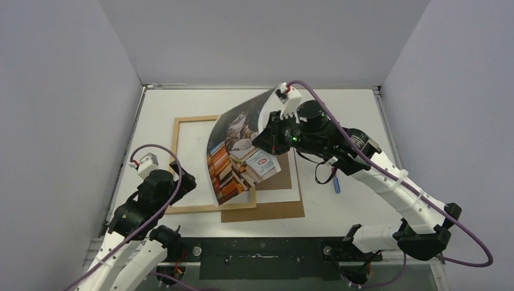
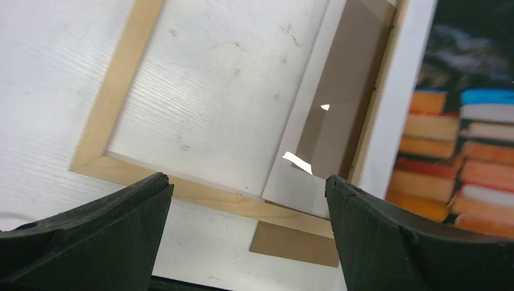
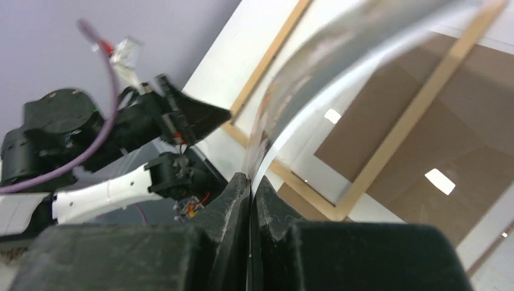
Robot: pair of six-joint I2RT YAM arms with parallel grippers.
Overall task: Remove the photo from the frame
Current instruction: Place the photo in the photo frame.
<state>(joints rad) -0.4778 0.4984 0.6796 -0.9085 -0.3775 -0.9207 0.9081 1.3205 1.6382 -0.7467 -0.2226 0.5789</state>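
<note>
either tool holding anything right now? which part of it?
The right tool pinches the photo by one edge, sheet curled upward. The left tool is open over the frame, holding nothing.

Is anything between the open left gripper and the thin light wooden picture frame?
Nothing visible. The left gripper hangs open over the near rail of the thin light wooden picture frame; the curled photo of book stacks, pinched in the right gripper, is off to the right.
</note>
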